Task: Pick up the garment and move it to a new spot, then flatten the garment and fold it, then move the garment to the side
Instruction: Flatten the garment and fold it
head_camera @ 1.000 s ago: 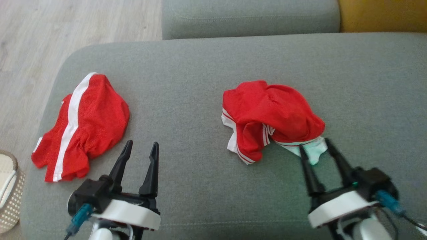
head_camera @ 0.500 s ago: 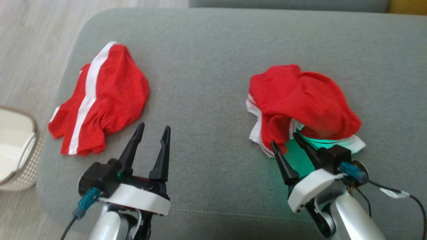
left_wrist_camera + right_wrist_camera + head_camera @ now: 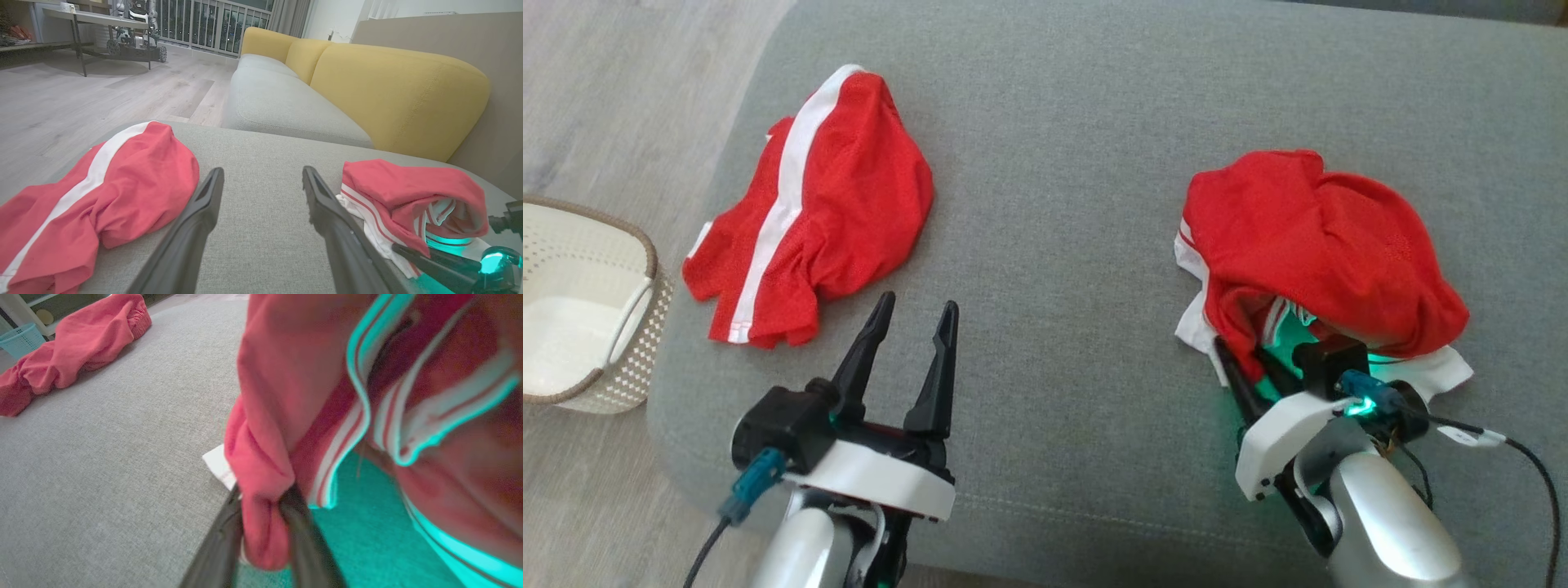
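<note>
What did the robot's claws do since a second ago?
The right claw pushed forward into the near edge of the red-and-white garment and closed on a fold of it. The left claw stayed open above the grey cushion, and the striped red shorts lie as before; the camera view shifted.

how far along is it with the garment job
Done: nothing yet; the red-and-white garment lies crumpled on the grey sofa cushion. In hand: the right claw is pinching a fold at its near edge, while the left claw hangs open over bare cushion. Left: lift and move it, flatten, fold, set aside.
</note>
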Controlling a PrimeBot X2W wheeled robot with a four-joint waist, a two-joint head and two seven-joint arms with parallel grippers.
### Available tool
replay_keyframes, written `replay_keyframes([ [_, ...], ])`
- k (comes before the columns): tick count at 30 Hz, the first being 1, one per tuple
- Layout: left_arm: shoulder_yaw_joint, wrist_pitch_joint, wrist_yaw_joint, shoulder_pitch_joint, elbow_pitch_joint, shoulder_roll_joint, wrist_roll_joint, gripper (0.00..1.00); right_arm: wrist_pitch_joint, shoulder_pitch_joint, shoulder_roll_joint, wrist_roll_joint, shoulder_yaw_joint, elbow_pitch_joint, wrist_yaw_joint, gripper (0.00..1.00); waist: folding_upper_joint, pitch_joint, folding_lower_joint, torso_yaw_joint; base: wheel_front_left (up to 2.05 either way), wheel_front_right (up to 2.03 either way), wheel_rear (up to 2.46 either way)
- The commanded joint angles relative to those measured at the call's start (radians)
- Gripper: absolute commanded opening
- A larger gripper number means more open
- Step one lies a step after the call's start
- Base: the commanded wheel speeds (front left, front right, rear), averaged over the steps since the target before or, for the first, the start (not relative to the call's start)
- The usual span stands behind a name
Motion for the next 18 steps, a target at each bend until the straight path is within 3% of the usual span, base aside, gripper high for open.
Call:
replay_keyframes([
  [1,0.022,-0.012,0.009,-0.036,-0.027,-0.001,-0.009,1.0,-0.016,-0.032,0.003,-0.006,0.028,-0.017,0.0,0.0,0.0,-0.006,0.0,0.003,0.0,0.0,0.0],
  [5,0.018,-0.012,0.013,-0.027,-0.017,-0.001,-0.009,1.0,-0.042,-0.04,0.003,0.062,0.088,-0.024,0.0,0.0,0.0,-0.035,0.0,0.003,0.0,0.0,0.0],
  [10,0.014,-0.012,0.018,-0.003,-0.012,-0.001,-0.035,1.0,-0.057,-0.093,0.003,0.128,0.246,-0.099,0.0,0.0,0.0,-0.093,0.0,-0.01,0.0,0.0,0.0],
  [18,-0.041,-0.012,0.04,0.04,-0.012,-0.001,-0.062,1.0,-0.047,-0.372,0.003,0.288,0.409,-0.235,0.0,0.0,0.0,-0.189,0.0,-0.02,0.0,0.0,0.0],
])
